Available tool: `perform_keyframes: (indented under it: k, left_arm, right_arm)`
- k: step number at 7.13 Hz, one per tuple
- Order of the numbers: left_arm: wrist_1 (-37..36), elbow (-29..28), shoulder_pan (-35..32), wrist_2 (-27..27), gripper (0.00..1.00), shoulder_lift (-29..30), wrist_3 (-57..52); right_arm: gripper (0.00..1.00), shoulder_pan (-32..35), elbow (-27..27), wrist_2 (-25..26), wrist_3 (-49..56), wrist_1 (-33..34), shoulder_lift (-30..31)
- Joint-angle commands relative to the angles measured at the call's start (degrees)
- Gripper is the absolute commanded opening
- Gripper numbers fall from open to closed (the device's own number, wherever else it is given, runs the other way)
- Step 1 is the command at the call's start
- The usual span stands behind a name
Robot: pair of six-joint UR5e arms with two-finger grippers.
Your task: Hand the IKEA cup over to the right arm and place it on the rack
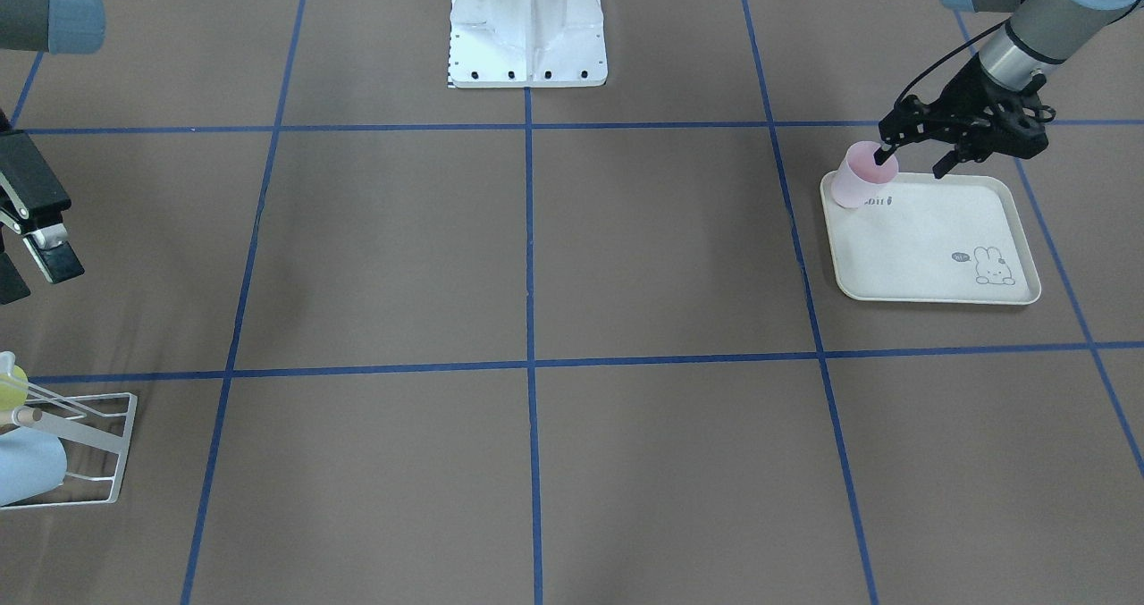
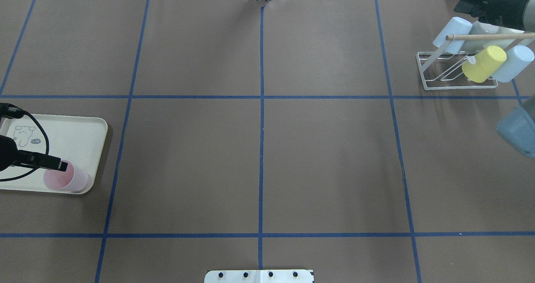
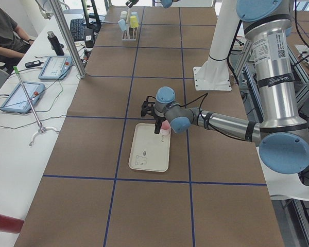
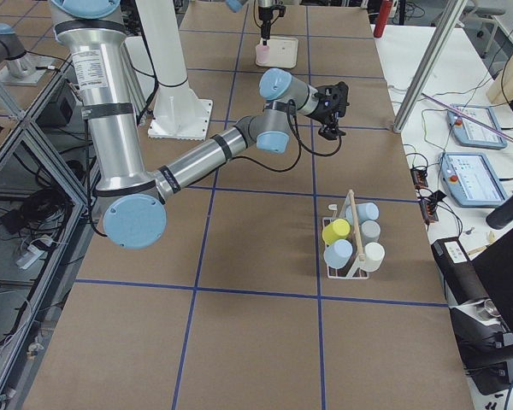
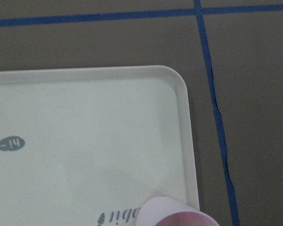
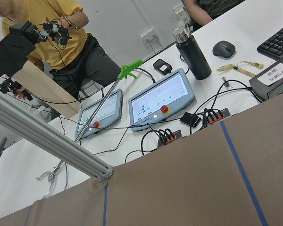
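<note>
The pink cup stands upright on the back corner of the cream rabbit-print tray. My left gripper is open over the cup's rim. One finger is above the cup and the other hangs outside, above the tray. The left wrist view shows the cup's rim at its bottom edge. My right gripper is open and empty, held in the air near the white wire rack, which shows at the left edge of the front-facing view.
The rack holds a yellow cup and several light-blue and pale cups under its wooden dowel. The robot's white base stands at the table's middle edge. Operators' tablets and cables lie beyond the table edge.
</note>
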State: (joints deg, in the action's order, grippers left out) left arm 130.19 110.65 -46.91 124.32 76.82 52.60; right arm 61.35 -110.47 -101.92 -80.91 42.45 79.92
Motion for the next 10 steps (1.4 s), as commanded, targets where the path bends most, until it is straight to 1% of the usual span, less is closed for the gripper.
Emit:
perform_keyframes:
  k: [1, 3, 5, 6, 9, 10]
  left_arm:
    - [0.1, -0.9, 0.9, -0.1, 1.0, 0.1, 0.5]
    - [0.1, -1.6, 0.7, -0.4, 1.0, -0.4, 0.2]
    - [0.1, -4.4, 0.9, -0.5, 1.0, 0.2, 0.2]
    - [0.1, -4.7, 0.8, -0.5, 1.0, 0.3, 0.5]
    - [0.4, -2.9, 0.6, 0.2, 0.99, -0.1, 0.0]
    - [0.4, -2.7, 0.6, 0.2, 0.72, -0.3, 0.0]
  right_arm:
    - [1.0, -0.1, -0.3, 0.0, 0.1, 0.0, 0.0]
    - [1.0, -0.1, -0.4, 0.0, 0.1, 0.0, 0.0]
    - [1.0, -0.1, -0.4, 0.0, 0.1, 0.0, -0.1]
    - [1.0, -0.1, -0.4, 0.0, 0.1, 0.0, -0.1]
    - [1.0, -0.1, -0.5, -0.1, 0.1, 0.0, 0.0]
    - [1.0, -0.1, -0.5, -0.1, 0.2, 0.1, 0.0]
